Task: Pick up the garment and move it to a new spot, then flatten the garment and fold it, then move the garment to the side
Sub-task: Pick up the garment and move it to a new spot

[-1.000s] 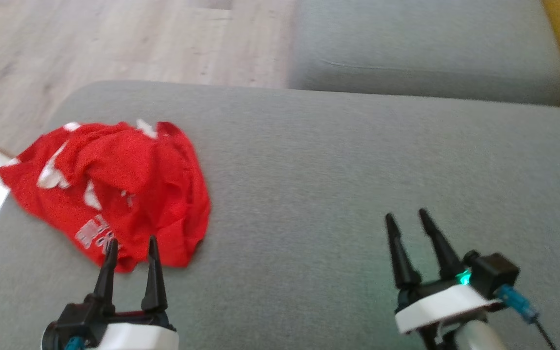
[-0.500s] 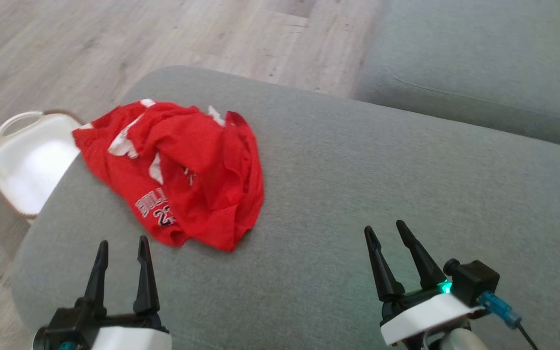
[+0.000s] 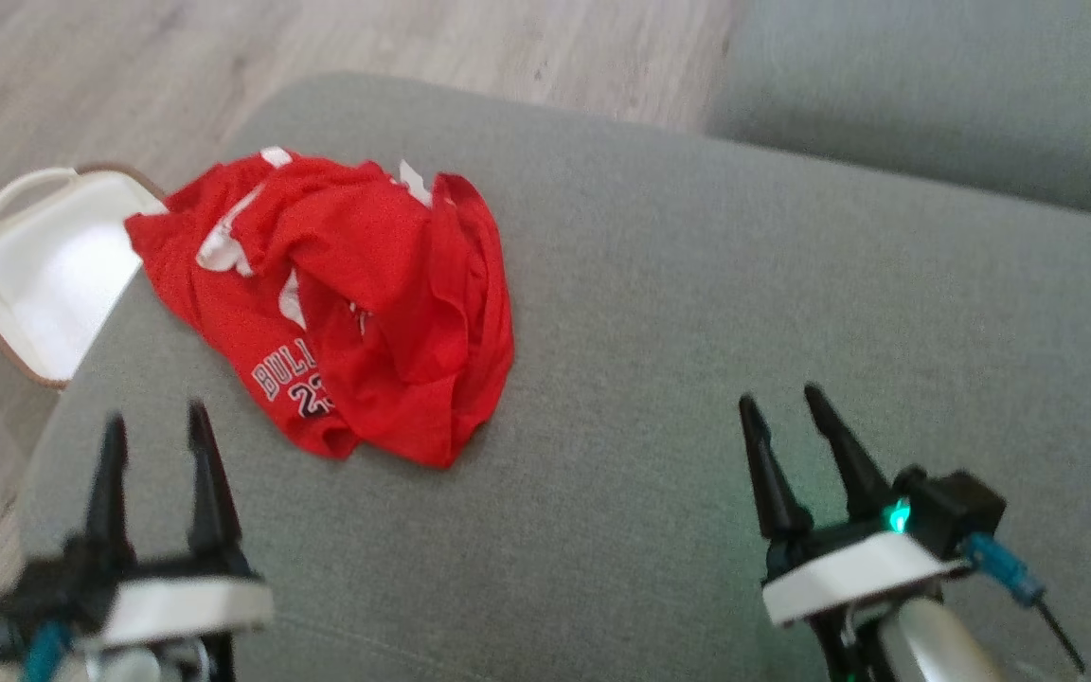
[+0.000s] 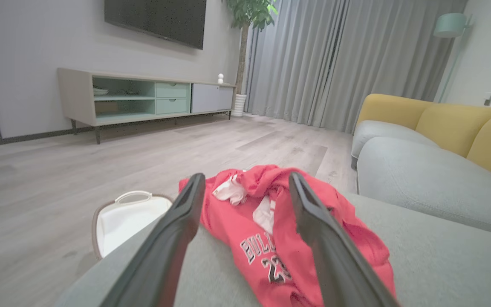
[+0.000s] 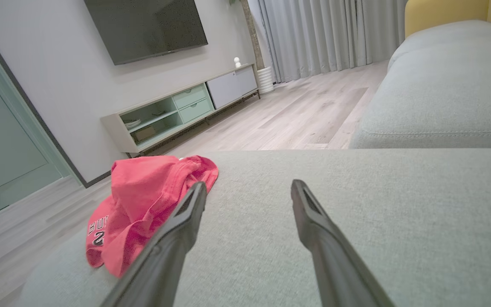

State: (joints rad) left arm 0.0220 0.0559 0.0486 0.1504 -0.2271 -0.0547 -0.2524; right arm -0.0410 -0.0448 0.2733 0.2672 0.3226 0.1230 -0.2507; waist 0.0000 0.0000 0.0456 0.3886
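while both pairs of jaws stand apart and empty, the red garment point(image 3: 356, 284) lies crumpled on the left of the grey cushion point(image 3: 697, 284).
a white tub point(image 3: 44, 275) sits on the wood floor point(image 3: 129, 57) just beside the cushion's left edge; the left gripper point(image 3: 154, 417) hangs near-left, fingers aimed at the garment without touching it; the garment shows white lettering; the right gripper point(image 3: 778, 398) hangs near-right over bare cushion, well apart from the garment; a second grey seat point(image 3: 934, 95) lies far right.
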